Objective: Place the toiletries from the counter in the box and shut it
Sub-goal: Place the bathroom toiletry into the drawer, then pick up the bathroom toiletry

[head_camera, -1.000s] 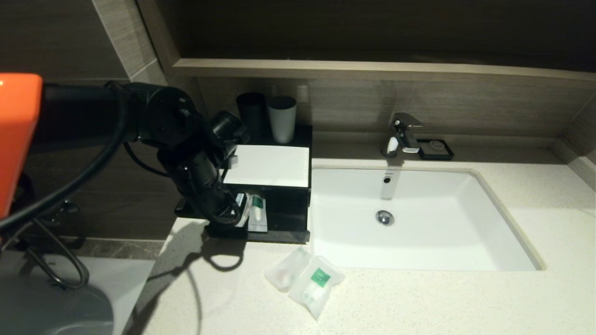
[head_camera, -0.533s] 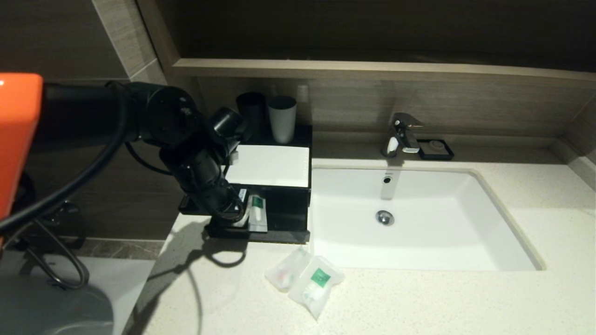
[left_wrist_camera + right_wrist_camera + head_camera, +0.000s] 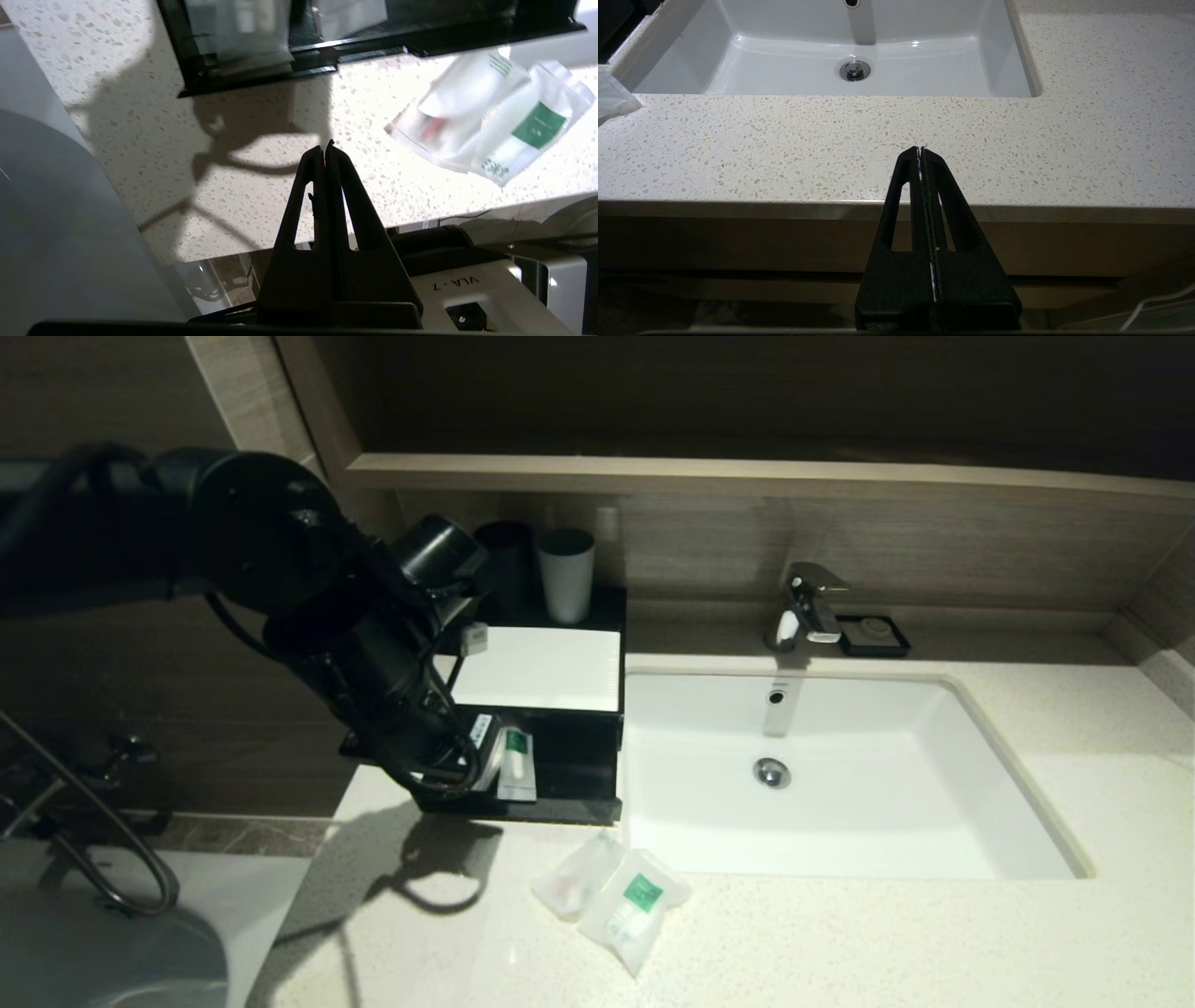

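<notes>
Speckled cream counter carries an inset white sink, with a wood-toned wall and ledge behind it. Box, black with a flat white top panel, stands on the counter touching the sink's left edge. Its front drawer is pulled out toward the robot. 1 toothbrush pack with a green label lies inside the drawer, lengthwise along the pull direction.

2 sachets remain on the counter, just in front of the drawer and near the sink's front left corner:
- plain sachet, on the left
- green sachet, on the right, touching and partly overlapping the plain one

Both also show in the left wrist view, plain sachet and green sachet, beside the drawer front.

Left gripper hangs above bare counter in front of the drawer's left part, fingers pressed together and holding nothing. Its arm covers the box's left side in the head view.

Right gripper hovers above the counter's front edge, in front of the sink, fingers together and empty.

1 black cup and 1 grey cup stand on the box behind the white panel. Chrome tap and a small black soap dish sit behind the sink
</notes>
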Robot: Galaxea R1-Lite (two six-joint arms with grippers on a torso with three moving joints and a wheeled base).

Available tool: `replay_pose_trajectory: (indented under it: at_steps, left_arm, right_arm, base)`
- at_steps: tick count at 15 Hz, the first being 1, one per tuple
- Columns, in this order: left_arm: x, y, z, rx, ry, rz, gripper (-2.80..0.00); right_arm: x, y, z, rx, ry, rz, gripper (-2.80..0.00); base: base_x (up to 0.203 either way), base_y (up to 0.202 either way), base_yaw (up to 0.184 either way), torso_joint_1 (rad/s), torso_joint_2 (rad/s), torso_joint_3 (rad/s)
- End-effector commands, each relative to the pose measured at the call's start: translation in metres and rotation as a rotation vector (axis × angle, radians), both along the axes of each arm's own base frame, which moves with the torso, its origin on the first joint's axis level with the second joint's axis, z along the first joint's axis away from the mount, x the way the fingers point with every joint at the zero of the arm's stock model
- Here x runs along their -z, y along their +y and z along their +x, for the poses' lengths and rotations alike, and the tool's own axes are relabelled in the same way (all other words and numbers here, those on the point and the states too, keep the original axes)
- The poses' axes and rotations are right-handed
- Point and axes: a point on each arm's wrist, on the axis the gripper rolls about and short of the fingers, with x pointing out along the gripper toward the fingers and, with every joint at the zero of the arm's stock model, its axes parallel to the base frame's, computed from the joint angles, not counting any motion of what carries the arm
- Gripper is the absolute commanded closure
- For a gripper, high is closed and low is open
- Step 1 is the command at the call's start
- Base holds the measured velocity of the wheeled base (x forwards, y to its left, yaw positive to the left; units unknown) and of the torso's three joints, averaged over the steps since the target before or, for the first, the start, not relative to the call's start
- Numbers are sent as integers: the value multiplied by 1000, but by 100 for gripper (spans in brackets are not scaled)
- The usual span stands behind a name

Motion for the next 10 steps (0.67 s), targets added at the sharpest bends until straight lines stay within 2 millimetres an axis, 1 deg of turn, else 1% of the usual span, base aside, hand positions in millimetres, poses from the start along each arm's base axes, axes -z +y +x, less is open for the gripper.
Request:
replay_pose_trajectory:
  at_steps: [1, 3, 5, 8, 10]
  left_arm:
    - [-4, -9, -13, 39, -2, -5, 0]
    - [-2, -22, -19, 57, 7, -15, 0]
    - [-1, -34, -25, 33, 26, -40, 0]
    - [5, -41, -30, 12, 66, -33, 0]
    - [9, -45, -28, 6, 79, -27, 0]
  right_arm:
    - [0, 0, 0, 0, 1, 0, 0]
    - [0, 0, 0, 0, 0, 0, 0]
    - [0, 0, 0, 0, 1, 0, 0]
    - [0, 0, 0, 0, 1, 0, 0]
    - [0, 0, 0, 0, 1, 0, 0]
  base:
    - [0, 0, 0, 0, 0, 0]
    - [0, 0, 0, 0, 0, 0]
    - [0, 0, 0, 0, 0, 0]
    - [0, 0, 0, 0, 0, 0]
    - [0, 0, 0, 0, 0, 0]
